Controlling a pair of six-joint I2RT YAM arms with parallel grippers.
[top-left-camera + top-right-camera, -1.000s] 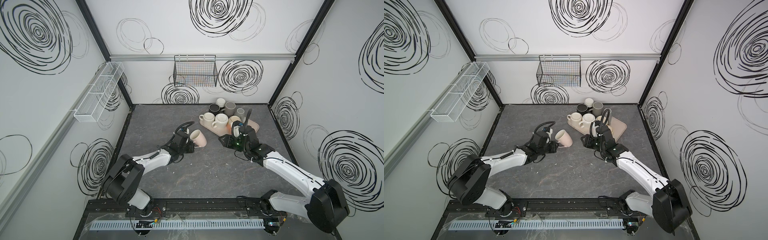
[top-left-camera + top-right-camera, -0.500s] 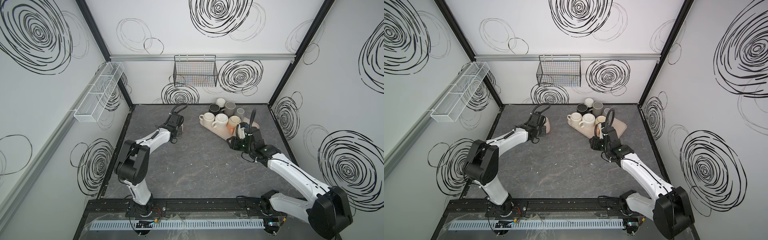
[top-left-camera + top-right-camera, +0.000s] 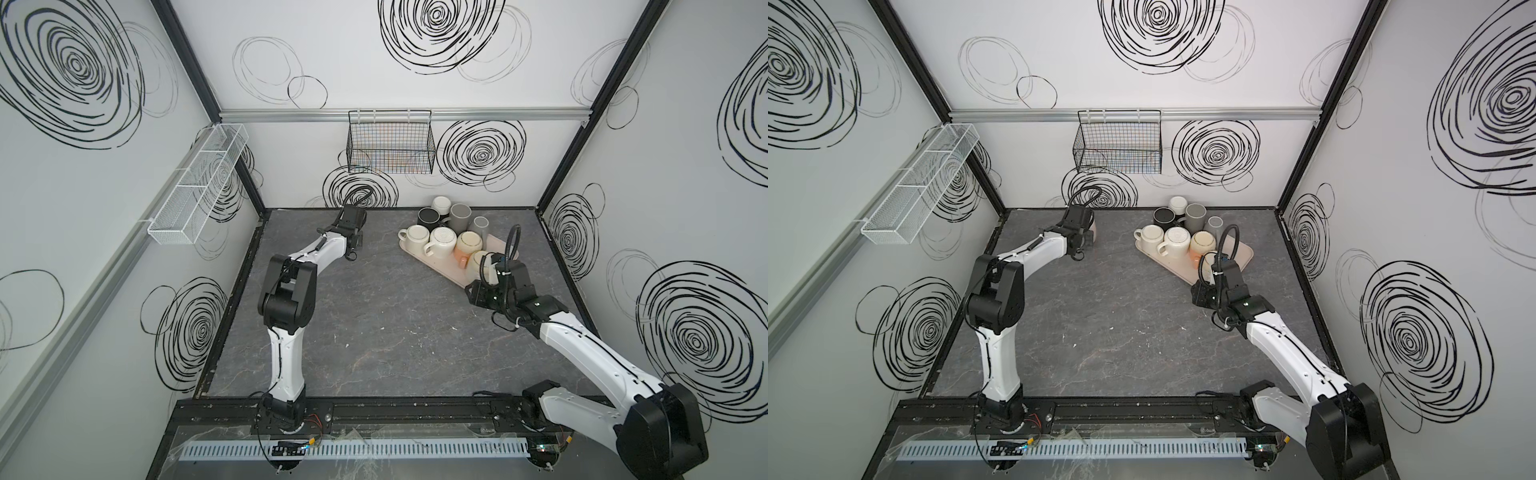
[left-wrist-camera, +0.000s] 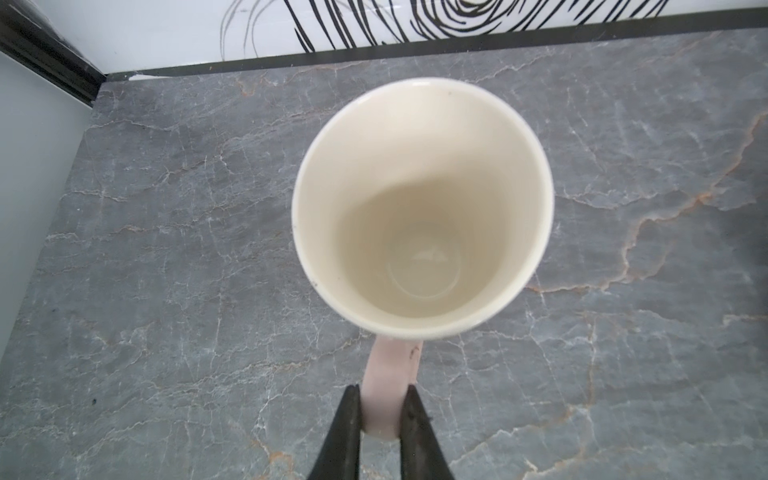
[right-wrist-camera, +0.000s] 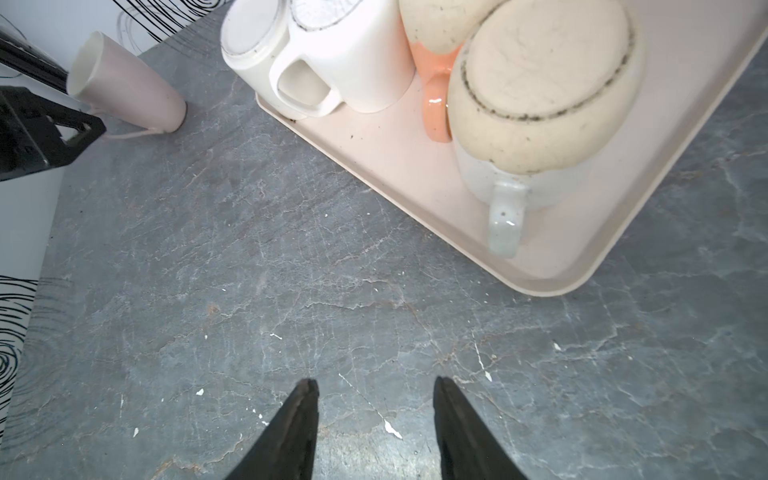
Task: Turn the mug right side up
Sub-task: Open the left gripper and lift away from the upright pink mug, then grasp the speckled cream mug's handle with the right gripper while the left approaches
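Big grey worktop, tray of upside-down mugs at the right, and the pink mug sits mouth-up near the back left corner. The left end effector is clamped on its handle. The right end effector hangs part-open, empty, by the tray. Flip looks done, so next: let go gently, back off without tipping it.

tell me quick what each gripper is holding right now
left gripper: closed on the pink mug, by its handle
right gripper: open, holding nothing
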